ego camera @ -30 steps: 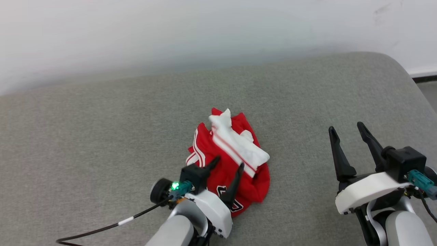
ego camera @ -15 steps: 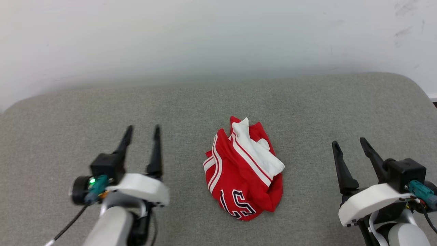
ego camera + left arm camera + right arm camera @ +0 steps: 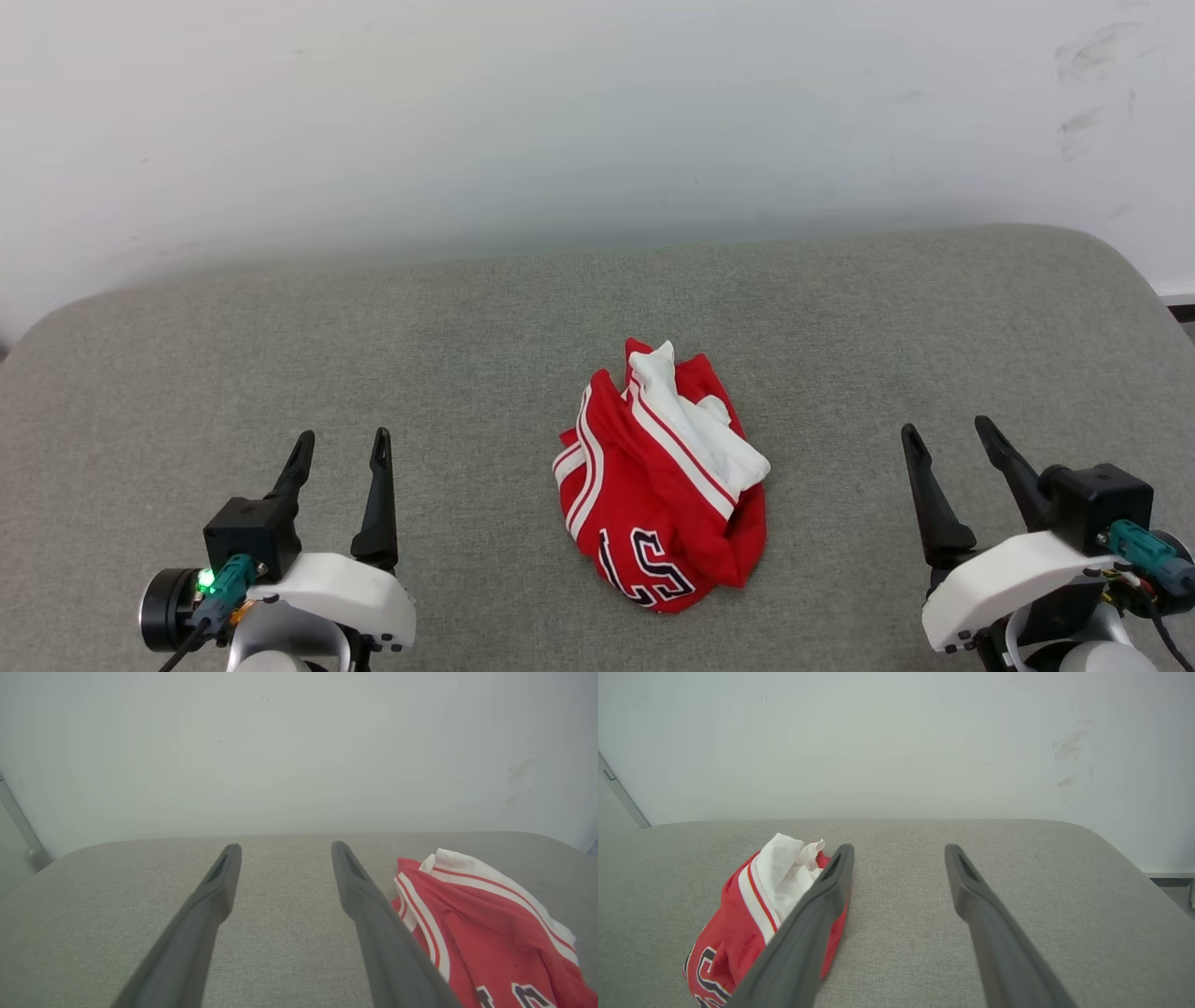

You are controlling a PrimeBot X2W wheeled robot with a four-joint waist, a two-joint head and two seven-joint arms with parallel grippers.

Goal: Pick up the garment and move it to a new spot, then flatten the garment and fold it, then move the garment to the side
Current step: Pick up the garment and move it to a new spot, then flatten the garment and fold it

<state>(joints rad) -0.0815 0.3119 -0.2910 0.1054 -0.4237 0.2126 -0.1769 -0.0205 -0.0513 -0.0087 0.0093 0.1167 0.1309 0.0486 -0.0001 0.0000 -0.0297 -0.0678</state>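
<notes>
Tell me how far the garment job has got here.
Done, it seems: the first move. A second ago the left claw stood over the red jersey; now it sits back, open, clear of it. In hand: nothing; the right claw is open too, off to the side. Left: flattening, folding and the move aside, as the jersey lies crumpled on the grey cushion.

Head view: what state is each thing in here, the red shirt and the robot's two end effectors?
garment: crumpled in a heap on the grey cushion, not flattened, not held.
left end effector: open, empty, apart from the garment.
right end effector: open, empty, apart from the garment.
</notes>
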